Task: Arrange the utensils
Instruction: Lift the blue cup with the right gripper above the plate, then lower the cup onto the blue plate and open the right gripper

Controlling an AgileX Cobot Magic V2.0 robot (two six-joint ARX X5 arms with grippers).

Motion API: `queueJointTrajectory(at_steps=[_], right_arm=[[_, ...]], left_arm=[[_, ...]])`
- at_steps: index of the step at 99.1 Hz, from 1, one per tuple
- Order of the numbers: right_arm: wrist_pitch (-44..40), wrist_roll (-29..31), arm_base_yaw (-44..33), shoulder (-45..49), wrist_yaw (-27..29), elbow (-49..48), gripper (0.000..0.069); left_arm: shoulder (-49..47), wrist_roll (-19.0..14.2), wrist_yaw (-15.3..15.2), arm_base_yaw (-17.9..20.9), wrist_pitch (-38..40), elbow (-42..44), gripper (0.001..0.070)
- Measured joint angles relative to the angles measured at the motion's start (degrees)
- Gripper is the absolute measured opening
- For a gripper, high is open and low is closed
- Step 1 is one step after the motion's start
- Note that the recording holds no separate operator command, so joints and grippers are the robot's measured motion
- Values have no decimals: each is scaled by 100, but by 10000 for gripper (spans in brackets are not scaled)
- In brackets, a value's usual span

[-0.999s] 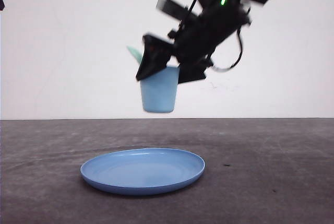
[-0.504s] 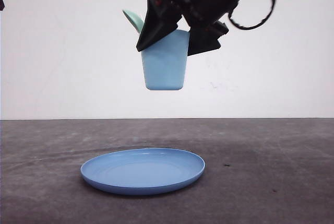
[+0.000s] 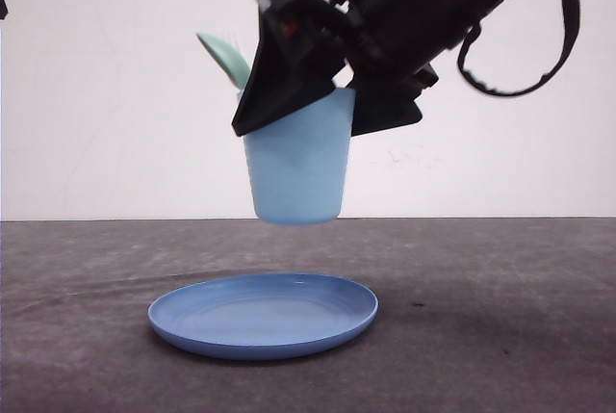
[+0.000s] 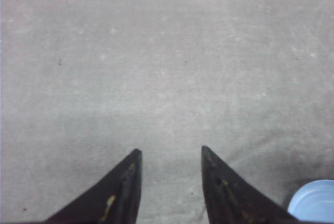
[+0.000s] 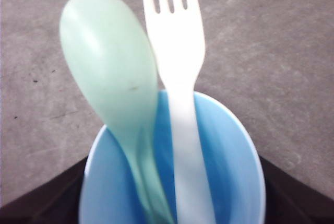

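My right gripper [image 3: 308, 110] is shut on the light blue cup [image 3: 296, 167], which hangs in the air above the round blue plate [image 3: 263, 315]. In the cup stand the utensils, a mint-green spoon [image 5: 112, 80] and a white fork [image 5: 175, 46], side by side. The spoon's bowl [image 3: 223, 55] pokes out past the gripper to the left, and the cup [image 5: 229, 182] sits between the black fingers [image 5: 42, 203]. My left gripper [image 4: 169, 153] is open over bare grey table, with nothing between its fingers.
The grey table [image 3: 500, 317] stretches to both sides of the plate. A white wall [image 3: 96, 124] stands behind it. A pale blue rim [image 4: 315, 203] peeks in at a corner of the left wrist view.
The right gripper has brought the cup forward toward the camera and slightly left; the cup looks larger and now hangs lower over the plate.
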Motion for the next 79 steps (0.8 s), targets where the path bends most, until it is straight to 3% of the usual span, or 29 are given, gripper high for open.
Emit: queueJointTrajectory(at_steps=[51,79], right_arm=[[632,114,44,1143,13,0,463],[752,162,44,1263,13,-2,462]], left_arm=[[0,0,0,0,-2,0,199],[0,0,0,0,-7,0,199]])
